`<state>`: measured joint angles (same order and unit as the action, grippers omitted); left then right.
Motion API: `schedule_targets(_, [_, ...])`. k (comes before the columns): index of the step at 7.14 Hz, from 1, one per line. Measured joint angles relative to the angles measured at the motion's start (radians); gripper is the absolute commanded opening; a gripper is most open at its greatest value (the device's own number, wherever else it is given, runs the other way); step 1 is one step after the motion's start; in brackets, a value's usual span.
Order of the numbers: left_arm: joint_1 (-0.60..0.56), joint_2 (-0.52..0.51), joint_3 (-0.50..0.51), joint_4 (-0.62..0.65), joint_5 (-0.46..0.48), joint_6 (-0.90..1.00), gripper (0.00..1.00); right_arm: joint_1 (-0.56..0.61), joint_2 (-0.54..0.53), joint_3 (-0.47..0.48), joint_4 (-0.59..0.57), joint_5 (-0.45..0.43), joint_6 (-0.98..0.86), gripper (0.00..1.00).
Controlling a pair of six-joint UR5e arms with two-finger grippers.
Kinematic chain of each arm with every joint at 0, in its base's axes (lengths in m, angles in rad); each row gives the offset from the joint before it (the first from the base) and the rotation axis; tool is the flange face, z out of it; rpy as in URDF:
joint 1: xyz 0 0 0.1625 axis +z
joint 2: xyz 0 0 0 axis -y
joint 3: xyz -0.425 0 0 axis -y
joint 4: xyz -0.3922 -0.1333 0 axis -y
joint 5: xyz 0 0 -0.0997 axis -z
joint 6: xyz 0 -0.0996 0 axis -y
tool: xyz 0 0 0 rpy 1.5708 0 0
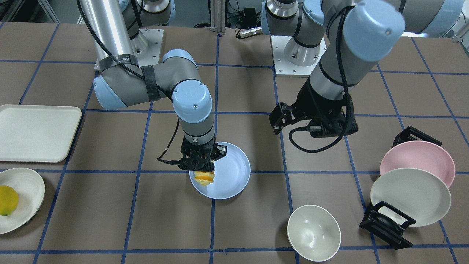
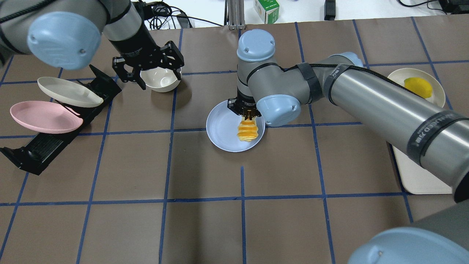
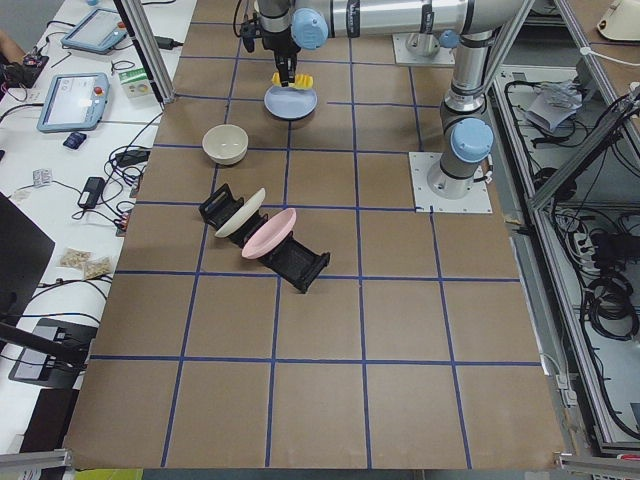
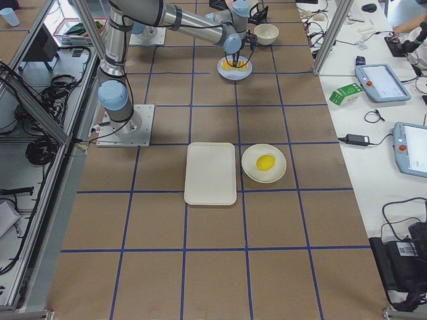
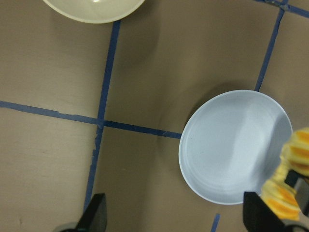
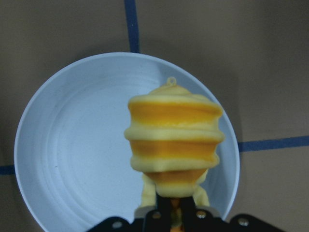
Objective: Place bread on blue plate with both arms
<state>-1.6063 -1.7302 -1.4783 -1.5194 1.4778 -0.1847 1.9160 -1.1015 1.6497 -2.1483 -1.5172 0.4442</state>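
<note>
The bread (image 1: 205, 178), a ridged golden-orange loaf, is held roughly level by my right gripper (image 1: 200, 165), which is shut on it. It is over the near-right part of the blue plate (image 1: 231, 172), at mid-table. The right wrist view shows the bread (image 6: 174, 135) against the plate (image 6: 72, 145); I cannot tell if its underside touches. My left gripper (image 2: 159, 79) is open and empty, raised above the table to the plate's left, near a white bowl. Its wrist view shows the plate (image 5: 231, 145) and the bread (image 5: 294, 169) at the right edge.
A white bowl (image 2: 161, 79) sits near my left gripper. A black rack (image 1: 388, 223) holds a pink plate (image 1: 417, 157) and a cream plate (image 1: 410, 196). On my right are a cream tray (image 1: 36, 132) and a yellow fruit (image 1: 7, 200) on a cream plate.
</note>
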Motion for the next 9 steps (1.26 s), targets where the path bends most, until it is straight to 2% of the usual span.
schedule_targets(2, [0.007, 0.086, 0.020, -0.084, 0.051, 0.046, 1.00, 0.032, 0.029, -0.003, -0.047, 0.004, 0.001, 0.00])
schedule_targets(3, [0.008, 0.116, 0.026, -0.143, 0.055, 0.047, 1.00, 0.041, 0.040, -0.004, -0.061, 0.008, 0.001, 0.05])
schedule_targets(4, [0.009, 0.135, 0.027, -0.187, 0.068, 0.051, 1.00, 0.045, 0.050, -0.004, -0.066, 0.011, 0.000, 0.32])
schedule_targets(5, [0.010, 0.143, 0.024, -0.202, 0.082, 0.054, 1.00, 0.047, 0.056, -0.005, -0.069, 0.012, -0.001, 0.80])
schedule_targets(6, [0.009, 0.140, 0.017, -0.174, 0.085, 0.055, 1.00, 0.047, 0.059, -0.005, -0.071, 0.012, -0.003, 1.00])
schedule_targets(8, [0.005, 0.131, 0.003, -0.081, 0.080, 0.062, 0.97, 0.047, 0.061, -0.006, -0.097, 0.011, -0.002, 1.00])
schedule_targets(9, [0.007, 0.128, -0.002, -0.039, 0.069, 0.067, 0.98, 0.047, 0.059, -0.007, -0.111, 0.012, -0.001, 1.00])
